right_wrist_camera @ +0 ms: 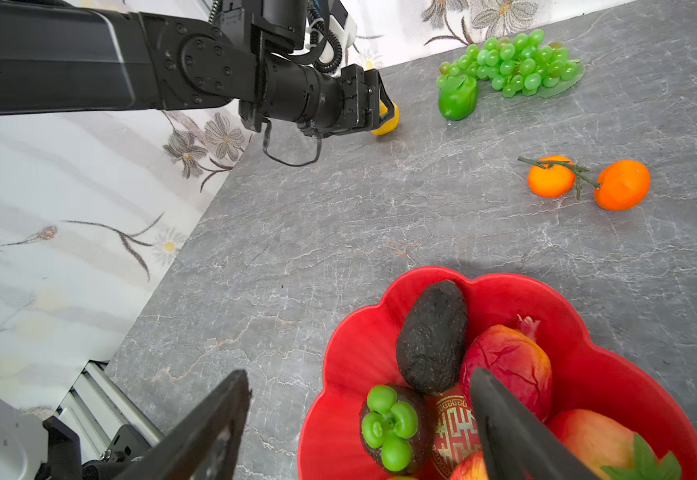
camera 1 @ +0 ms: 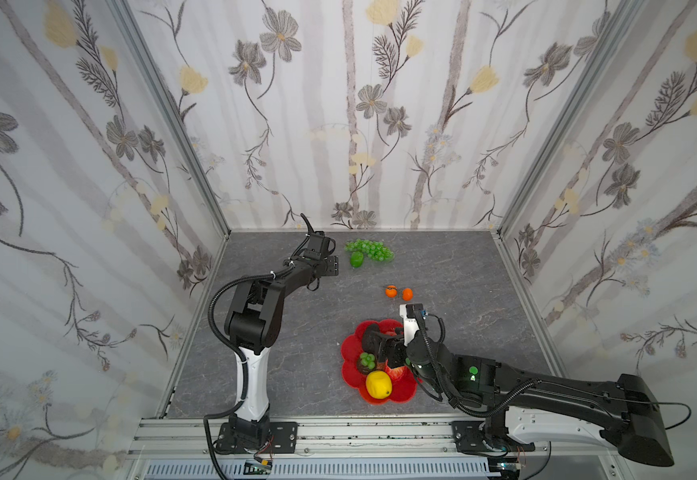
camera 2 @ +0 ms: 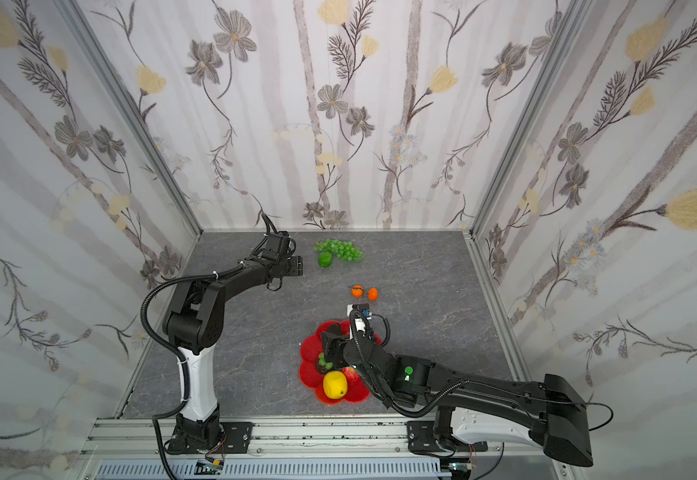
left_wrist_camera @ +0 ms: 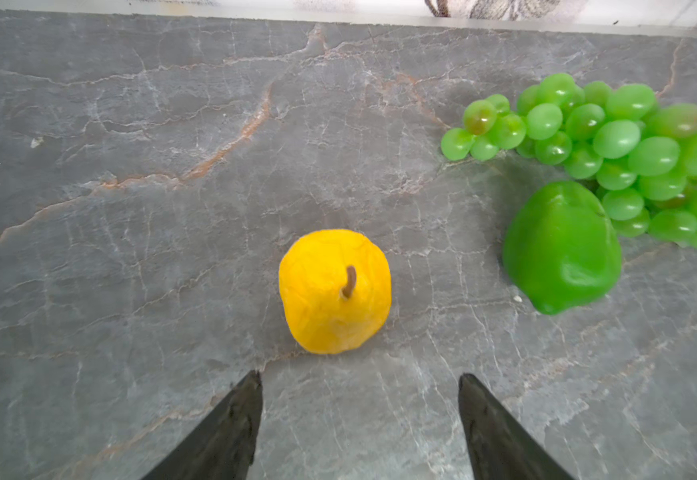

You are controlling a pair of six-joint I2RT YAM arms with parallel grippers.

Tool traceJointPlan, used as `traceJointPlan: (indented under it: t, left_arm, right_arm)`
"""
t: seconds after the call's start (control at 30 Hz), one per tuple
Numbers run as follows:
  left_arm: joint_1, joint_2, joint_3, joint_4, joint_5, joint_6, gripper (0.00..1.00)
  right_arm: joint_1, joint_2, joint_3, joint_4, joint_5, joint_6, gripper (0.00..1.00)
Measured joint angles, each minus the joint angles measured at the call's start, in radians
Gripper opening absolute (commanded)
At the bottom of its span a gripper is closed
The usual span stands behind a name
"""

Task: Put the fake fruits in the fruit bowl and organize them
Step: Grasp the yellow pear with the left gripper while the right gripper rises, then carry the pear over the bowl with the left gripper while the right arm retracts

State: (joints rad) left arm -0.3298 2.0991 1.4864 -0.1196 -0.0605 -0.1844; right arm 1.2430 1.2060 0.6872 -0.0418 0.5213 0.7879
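A yellow pear (left_wrist_camera: 334,291) stands on the grey table just ahead of my left gripper (left_wrist_camera: 359,376), which is open with nothing between its fingers. In both top views the gripper (camera 1: 333,266) hides the pear. Beside it lie a green bell pepper (left_wrist_camera: 563,249) and a green grape bunch (left_wrist_camera: 629,158). Two oranges (camera 1: 391,291) on one stem lie mid-table. The red fruit bowl (right_wrist_camera: 359,332) holds an avocado (right_wrist_camera: 432,336), a lemon (camera 1: 378,384), an apple (right_wrist_camera: 588,436) and other fruits. My right gripper (right_wrist_camera: 359,374) hangs open and empty over the bowl's rim.
Flowered walls close in the table on three sides, and the pear, bell pepper and grapes (camera 1: 369,249) lie near the back wall. An aluminium rail (camera 1: 338,436) carrying both arm bases runs along the front edge.
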Motion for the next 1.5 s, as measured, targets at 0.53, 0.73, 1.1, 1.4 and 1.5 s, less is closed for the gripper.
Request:
traceJointPlan:
  t: [0.53, 0.73, 1.1, 1.4, 1.5]
  left_arm:
    - [0.006, 0.14, 0.143, -0.041, -0.043, -0.004, 0.69]
    - [0.016, 0.161, 0.184, -0.056, -0.043, -0.007, 0.66]
    - [0.028, 0.195, 0.24, -0.104, -0.037, -0.022, 0.49]
    - [0.029, 0.067, 0.069, -0.069, 0.023, -0.005, 0.44]
    - [0.026, -0.029, -0.023, -0.042, 0.058, 0.016, 0.44]
  right_arm:
    - [-0.008, 0.034, 0.01, 0.005, -0.022, 0.0, 0.84]
    - [-0.01, 0.039, 0.012, 0.006, -0.028, 0.0, 0.85]
    - [-0.012, 0.039, 0.012, 0.006, -0.029, 0.0, 0.85]
    - [-0.027, 0.016, 0.003, 0.003, -0.029, 0.0, 0.85]
    - [-0.051, -0.014, -0.016, -0.002, -0.029, 0.004, 0.85]
